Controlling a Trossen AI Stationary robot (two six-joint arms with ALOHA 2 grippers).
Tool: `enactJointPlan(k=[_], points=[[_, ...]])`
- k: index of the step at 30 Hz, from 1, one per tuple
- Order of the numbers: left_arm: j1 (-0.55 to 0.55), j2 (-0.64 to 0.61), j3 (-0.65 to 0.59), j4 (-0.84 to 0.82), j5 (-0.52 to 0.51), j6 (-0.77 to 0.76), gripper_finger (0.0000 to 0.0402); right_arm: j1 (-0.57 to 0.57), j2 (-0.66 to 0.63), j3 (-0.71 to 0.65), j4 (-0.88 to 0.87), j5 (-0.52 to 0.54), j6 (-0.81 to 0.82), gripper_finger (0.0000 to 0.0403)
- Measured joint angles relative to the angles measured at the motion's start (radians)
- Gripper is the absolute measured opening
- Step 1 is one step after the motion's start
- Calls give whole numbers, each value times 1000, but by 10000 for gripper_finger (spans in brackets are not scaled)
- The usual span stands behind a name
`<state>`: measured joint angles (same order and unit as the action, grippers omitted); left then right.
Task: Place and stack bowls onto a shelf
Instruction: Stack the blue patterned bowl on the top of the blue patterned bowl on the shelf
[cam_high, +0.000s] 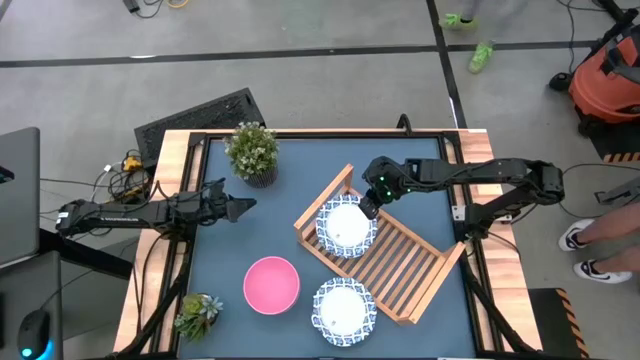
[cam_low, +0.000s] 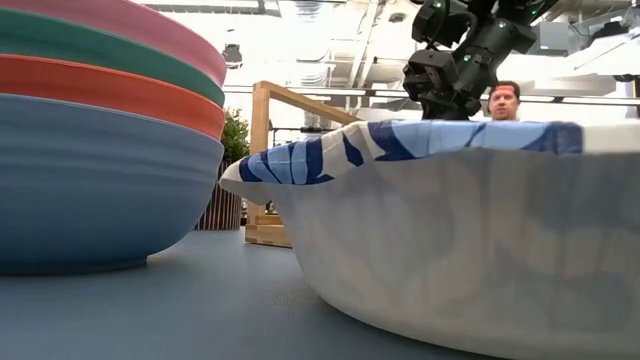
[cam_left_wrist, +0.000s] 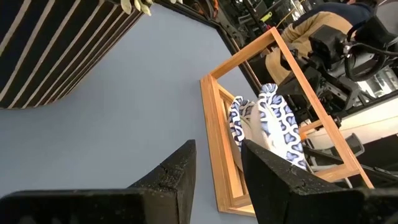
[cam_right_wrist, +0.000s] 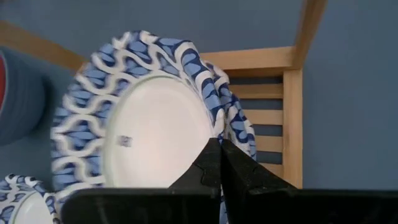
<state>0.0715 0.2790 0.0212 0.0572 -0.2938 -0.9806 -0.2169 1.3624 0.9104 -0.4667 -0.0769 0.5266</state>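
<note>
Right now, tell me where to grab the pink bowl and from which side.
Take the pink bowl by its rim, from above on the side facing the left end effector. It sits upright and open, on top of other stacked bowls, so the thin lip is likely the only pinchable edge.

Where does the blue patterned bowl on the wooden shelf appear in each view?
High view: the bowl on the shelf sits centre-right, at the rack's upper-left end, under the right gripper.
Low view: cannot tell; a nearer patterned bowl fills the picture.
Left wrist view: centre-right, seen edge-on.
Right wrist view: fills the centre.
Shared landmark: the shelf.
</note>
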Motion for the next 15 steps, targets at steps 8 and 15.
enactJointPlan(k=[8, 15], points=[[0, 0, 0, 1, -9, -1, 112, 0, 0, 0, -4, -1, -1, 27], [0, 0, 0, 1, -9, -9, 112, 0, 0, 0, -5, -1, -4, 38]])
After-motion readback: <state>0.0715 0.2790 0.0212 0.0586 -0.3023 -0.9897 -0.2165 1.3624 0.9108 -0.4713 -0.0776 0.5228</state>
